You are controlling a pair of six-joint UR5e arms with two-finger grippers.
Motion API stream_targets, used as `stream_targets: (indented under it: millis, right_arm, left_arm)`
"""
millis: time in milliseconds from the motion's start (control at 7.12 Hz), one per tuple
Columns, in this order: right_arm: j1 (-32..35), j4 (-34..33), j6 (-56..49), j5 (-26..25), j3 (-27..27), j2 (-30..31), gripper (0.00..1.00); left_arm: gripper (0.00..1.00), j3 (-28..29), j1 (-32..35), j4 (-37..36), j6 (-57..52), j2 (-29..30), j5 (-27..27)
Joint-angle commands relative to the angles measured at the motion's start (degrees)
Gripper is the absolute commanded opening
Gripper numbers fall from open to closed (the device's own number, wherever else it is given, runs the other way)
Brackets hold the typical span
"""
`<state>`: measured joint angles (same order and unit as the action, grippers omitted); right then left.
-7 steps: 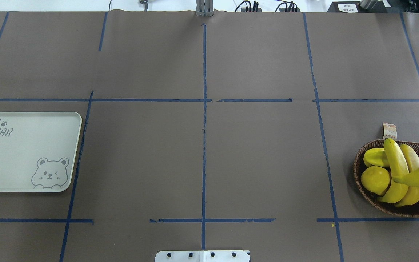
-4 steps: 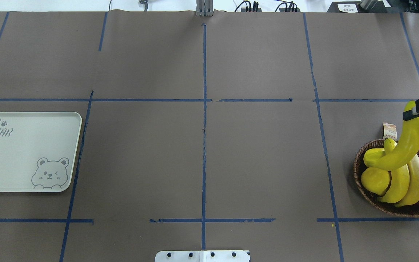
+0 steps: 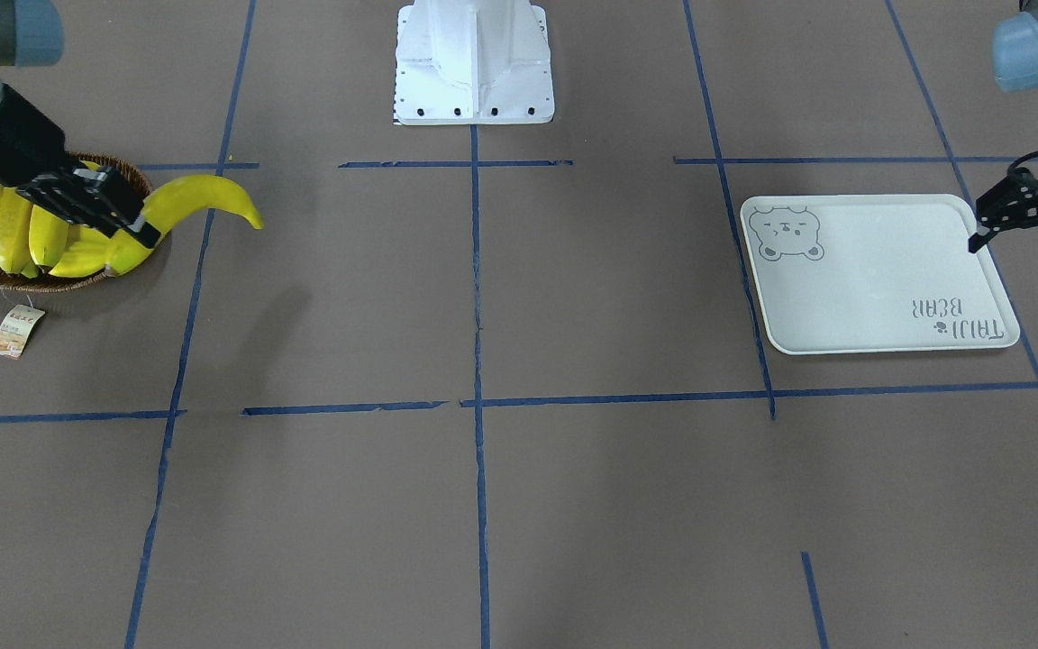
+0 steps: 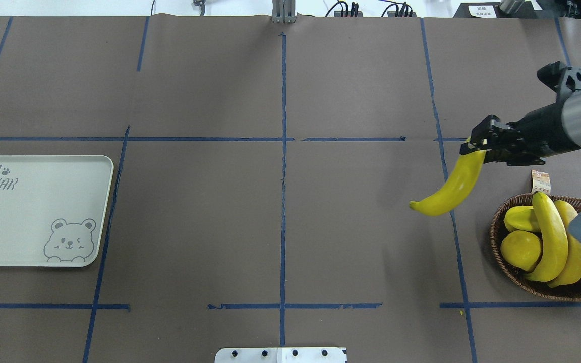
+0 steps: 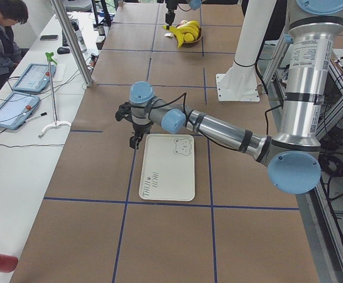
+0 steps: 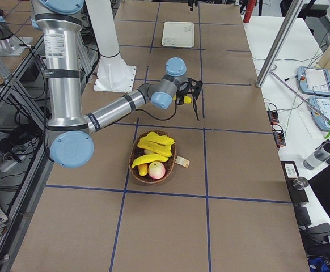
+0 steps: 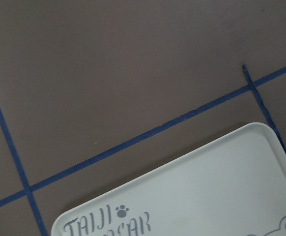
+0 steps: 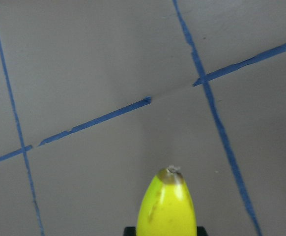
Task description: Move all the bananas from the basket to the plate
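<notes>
Overhead exterior view, read from left to right: the plate (image 4: 28, 217) lies at the left edge with no banana on it, so I judge that no part of the task is finished. Just beside its outer edge hangs the left gripper (image 3: 1015, 260), its claw spread and empty in the front-facing view. Right of the middle, the right gripper (image 4: 474, 146) is clenched on one end of a banana (image 4: 452, 189), which hangs above the table, outside the basket (image 4: 497, 252) and well apart from the plate. In the basket lie about three more bananas (image 4: 553, 237), beside a starfruit (image 4: 520, 218) and a lemon (image 4: 520, 249). All of these bananas are left to carry.
</notes>
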<state>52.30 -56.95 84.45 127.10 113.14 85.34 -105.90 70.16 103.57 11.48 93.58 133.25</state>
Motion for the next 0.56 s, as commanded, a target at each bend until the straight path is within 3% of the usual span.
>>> stream_targets:
  millis: [0,281,421]
  right_arm:
    - [-6.7,1.6,6.9,-4.5,-3.3,-8.9,0.02]
    - [-9.9,5.4,7.0,-5.5,-6.7,-13.8,0.03]
    - [-11.7,13.4,9.6,-8.0,-9.6,-14.1,0.03]
  left_arm:
    - [1.0,-0.4,-10.4,13.2,14.4,3.3,0.5]
    - [0.99,1.2,-20.3,19.2,31.5,12.4,0.8]
    - [0.99,0.9,-24.3,22.7,35.5,14.3,0.5]
